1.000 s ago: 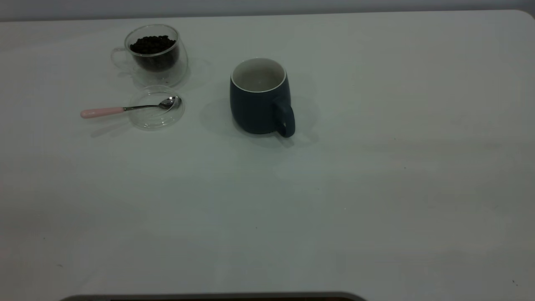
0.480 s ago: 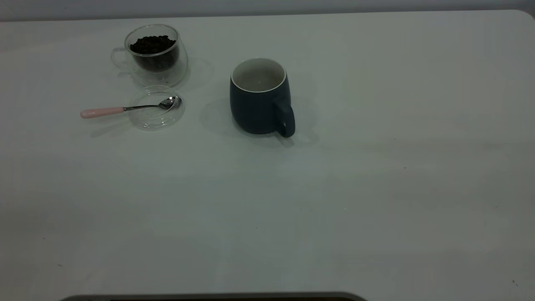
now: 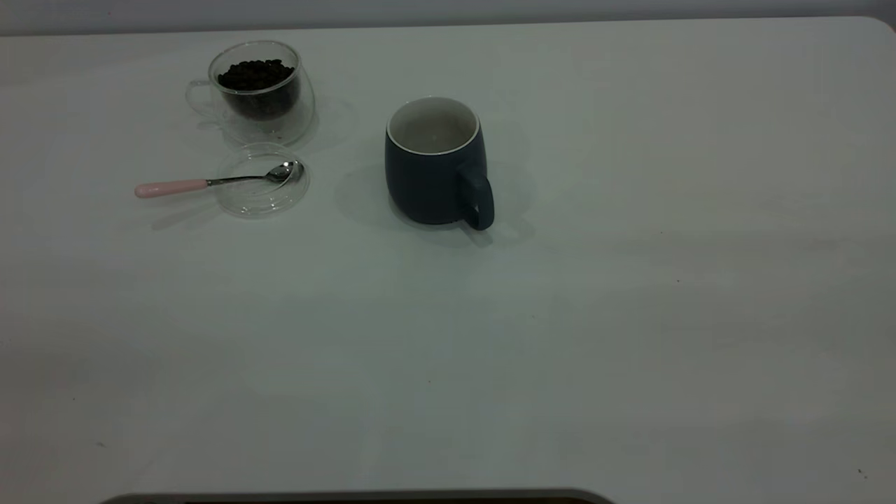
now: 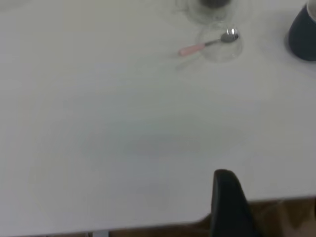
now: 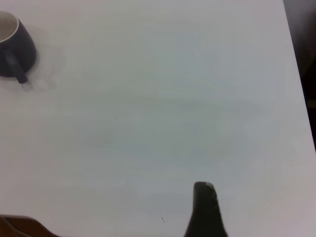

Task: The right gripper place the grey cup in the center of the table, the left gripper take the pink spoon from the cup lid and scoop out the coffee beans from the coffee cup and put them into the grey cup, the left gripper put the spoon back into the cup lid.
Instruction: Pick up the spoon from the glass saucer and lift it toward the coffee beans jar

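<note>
As seen from the outside camera, starts at the left of the table (image 3: pixel 630 350) with the pink spoon (image 3: pixel 210 183). Lies flat, metal bowl inside the lid (image 3: pixel 260 199), pink handle poking out over the lid's rim toward the left. Touches nothing else.

Just behind the lid, the coffee cup (image 3: pixel 269 119). Stands upright with its glass handle turned left, holding the coffee beans (image 3: pixel 255 73) heaped near its rim. Sits so close to the lid that touching or not cannot be told.

Further right and well apart from both, the grey cup (image 3: pixel 427 182). Stands upright about midway across the table, in its far half, white inside showing, handle turned toward the near right.

Out of the outside camera's sight, both arms. Left gripper (image 4: pixel 227 197): hangs over the near edge of the table, far from the spoon (image 4: pixel 210 43), lid (image 4: pixel 222 49) and grey cup (image 4: pixel 303 39) ahead of it. Grasps nothing visible; it is open.

Right gripper (image 5: pixel 205 210): hangs high over bare table, well apart from the grey cup (image 5: pixel 15 47). Again grasps nothing visible; grip state cannot be told.
</note>
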Tool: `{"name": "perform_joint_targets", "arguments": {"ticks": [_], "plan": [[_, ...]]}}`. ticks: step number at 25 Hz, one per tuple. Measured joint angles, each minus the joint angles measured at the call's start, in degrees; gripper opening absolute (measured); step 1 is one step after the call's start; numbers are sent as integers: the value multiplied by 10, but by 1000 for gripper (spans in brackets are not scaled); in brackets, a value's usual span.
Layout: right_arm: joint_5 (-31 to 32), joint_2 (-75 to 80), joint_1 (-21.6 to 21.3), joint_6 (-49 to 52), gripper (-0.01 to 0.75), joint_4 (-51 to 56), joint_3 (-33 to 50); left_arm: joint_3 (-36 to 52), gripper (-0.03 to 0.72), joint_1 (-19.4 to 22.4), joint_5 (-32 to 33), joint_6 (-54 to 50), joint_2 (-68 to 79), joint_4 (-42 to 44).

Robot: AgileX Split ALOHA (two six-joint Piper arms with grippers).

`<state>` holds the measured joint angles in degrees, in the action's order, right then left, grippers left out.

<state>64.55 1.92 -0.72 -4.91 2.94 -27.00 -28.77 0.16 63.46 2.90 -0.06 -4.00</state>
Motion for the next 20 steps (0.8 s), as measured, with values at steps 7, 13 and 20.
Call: {"name": "perform_joint_targets", "arguments": {"ticks": [7, 13, 20], "plan": [[0, 0, 0, 0, 590, 0, 0, -95, 491, 0, -124, -37, 218, -18], [0, 0, 0, 0, 590, 0, 0, -179, 617, 0, -220, -9, 472, -88], [0, 0, 0, 1, 590, 0, 0, -255, 710, 0, -259, 83, 713, -194]]}}
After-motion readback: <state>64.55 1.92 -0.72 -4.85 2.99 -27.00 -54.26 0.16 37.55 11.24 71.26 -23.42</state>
